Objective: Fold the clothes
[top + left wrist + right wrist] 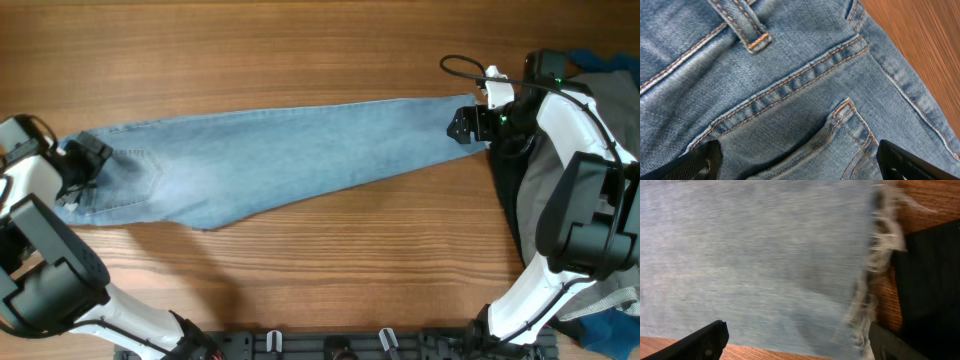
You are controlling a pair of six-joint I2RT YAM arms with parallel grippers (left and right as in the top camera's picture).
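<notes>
**Jeans stretched end to end, one hand at each end**

The jeans (270, 160) lie flat on the tabletop (300, 50) as one long strip. In the overhead view their long axis runs from about 9 o'clock to just short of 3 o'clock, rising a little toward the right.

The waistband end is at 9 o'clock, and the left hand (85, 165) sits over it. Its wrist view looks down on a back pocket (840, 140) and a belt loop (747, 27).

The frayed hem (875, 265) is at the 3 o'clock end, under the right hand (465, 125).

Each arm is therefore the nearer one for its own end, and the middle of the strip is well away from both.

Both hands are spread wide and pinch nothing, with denim showing between the fingers of each. Whether the fingertips touch the cloth cannot be told.

The likely fold runs along the axis: the hem is carried toward 9 o'clock to meet the waistband, or each end is brought toward the middle.

Black fabric (930, 280) lies just past the hem on the 3 o'clock side. A grasp there should close on the denim edge alone.
</notes>
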